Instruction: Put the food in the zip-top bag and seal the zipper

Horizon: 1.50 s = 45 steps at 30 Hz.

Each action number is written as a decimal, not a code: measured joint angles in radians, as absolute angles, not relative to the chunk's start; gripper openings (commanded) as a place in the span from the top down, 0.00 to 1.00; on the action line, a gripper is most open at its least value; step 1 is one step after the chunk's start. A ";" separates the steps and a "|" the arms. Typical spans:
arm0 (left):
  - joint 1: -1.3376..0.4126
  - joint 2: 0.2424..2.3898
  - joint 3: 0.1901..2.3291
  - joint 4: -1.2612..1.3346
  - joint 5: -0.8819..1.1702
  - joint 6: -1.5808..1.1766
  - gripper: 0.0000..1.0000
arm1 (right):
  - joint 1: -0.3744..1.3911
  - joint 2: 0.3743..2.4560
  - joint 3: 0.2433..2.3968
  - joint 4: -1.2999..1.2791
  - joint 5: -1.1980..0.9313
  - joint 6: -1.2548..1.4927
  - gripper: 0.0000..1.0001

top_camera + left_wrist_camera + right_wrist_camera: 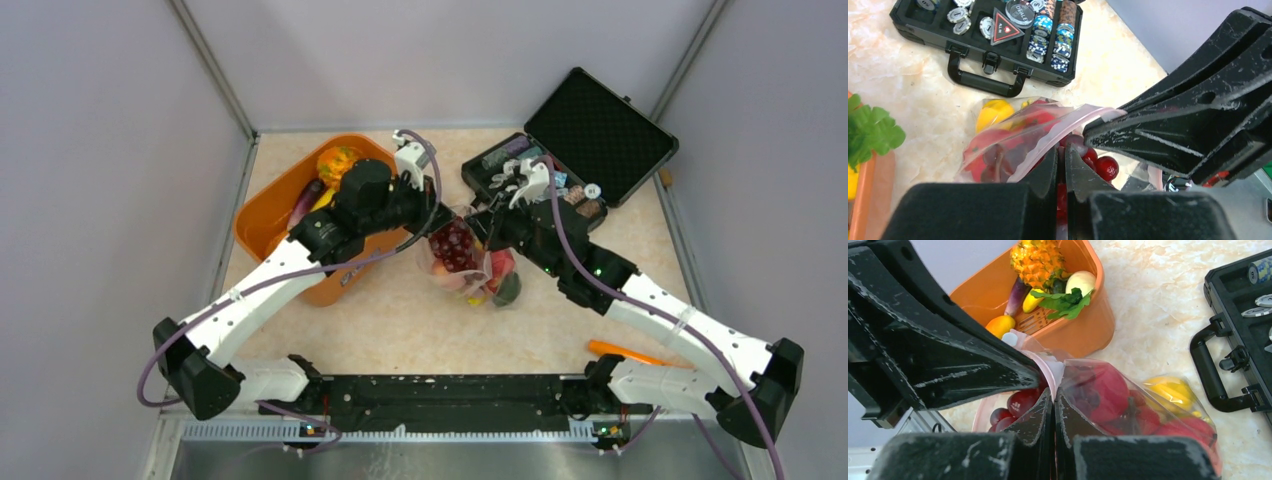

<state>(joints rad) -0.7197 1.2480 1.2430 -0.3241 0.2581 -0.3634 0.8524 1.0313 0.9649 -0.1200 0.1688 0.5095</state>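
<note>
My left pincer [1062,150] and right pincer [1054,392] are each pinched tight on the pink zipper [1068,122] of the bag [465,262], just right of the orange basket [270,215]. Fruit [1103,390] is inside, but the mouth looks not yet sealed.

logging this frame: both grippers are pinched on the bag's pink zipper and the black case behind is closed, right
Not quite: the black case is open, its lid raised, as the top external view shows. The rest holds: the left gripper and the right gripper are both pinched on the pink zipper of the zip-top bag.
</note>
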 measured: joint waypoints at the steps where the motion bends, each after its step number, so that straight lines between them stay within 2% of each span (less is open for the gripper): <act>1: -0.727 1.262 1.253 -0.323 0.252 -0.363 0.61 | 0.852 1.030 0.965 -0.120 0.165 0.509 1.00; 3: -0.749 1.291 1.278 -0.323 0.247 -0.364 0.56 | 0.850 1.024 0.965 -0.122 0.163 0.509 1.00; 6: -0.774 1.306 1.300 -0.310 0.249 -0.355 0.29 | 0.847 1.005 0.965 -0.139 0.170 0.509 1.00; 10: -0.792 1.266 1.298 -0.308 0.226 -0.333 0.10 | 0.847 0.972 0.971 -0.175 0.199 0.507 1.00; 14: -0.792 1.161 1.283 -0.316 0.153 -0.299 0.02 | 0.847 0.952 0.978 -0.193 0.224 0.505 1.00; 16: -0.790 1.101 1.278 -0.327 0.111 -0.280 0.01 | 0.847 0.949 0.984 -0.207 0.228 0.498 1.00; 22: -0.788 1.010 1.246 -0.397 0.044 -0.278 0.05 | 0.847 0.949 0.989 -0.233 0.240 0.491 1.00; 31: -0.788 1.085 1.122 -0.505 0.109 -0.377 0.22 | 0.847 0.949 0.989 -0.232 0.241 0.490 1.00; 37: -0.788 1.089 1.118 -0.511 0.151 -0.406 0.36 | 0.847 0.949 0.989 -0.232 0.241 0.490 1.00; 40: -0.788 1.090 1.118 -0.517 0.157 -0.414 0.48 | 0.847 0.949 0.989 -0.231 0.241 0.490 1.00; 42: -0.789 1.097 1.118 -0.522 0.165 -0.421 0.60 | 0.847 0.950 0.989 -0.229 0.241 0.490 1.00; 45: -0.796 1.119 1.118 -0.532 0.167 -0.425 0.65 | 0.847 0.954 0.989 -0.228 0.241 0.490 1.00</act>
